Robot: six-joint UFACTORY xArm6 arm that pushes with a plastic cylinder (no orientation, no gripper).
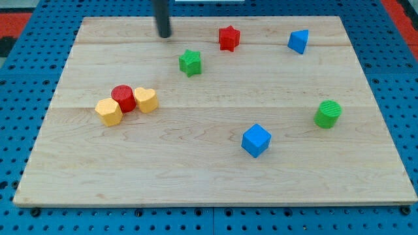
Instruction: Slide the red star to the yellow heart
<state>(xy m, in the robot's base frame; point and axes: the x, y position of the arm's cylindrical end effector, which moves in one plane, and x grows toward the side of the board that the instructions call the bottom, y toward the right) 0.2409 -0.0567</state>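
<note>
The red star (228,38) lies near the view's top, right of centre-left. The yellow heart (146,100) lies at the view's left, touching a red cylinder (123,98), which touches a yellow hexagonal block (109,111). My tip (164,35) is near the view's top edge, well to the left of the red star and apart from it, above and left of the green star (191,62). It touches no block.
A blue block (298,41) lies at the top right, a green cylinder (328,113) at the right, a blue cube (255,140) below centre. The wooden board (215,176) is ringed by blue pegboard.
</note>
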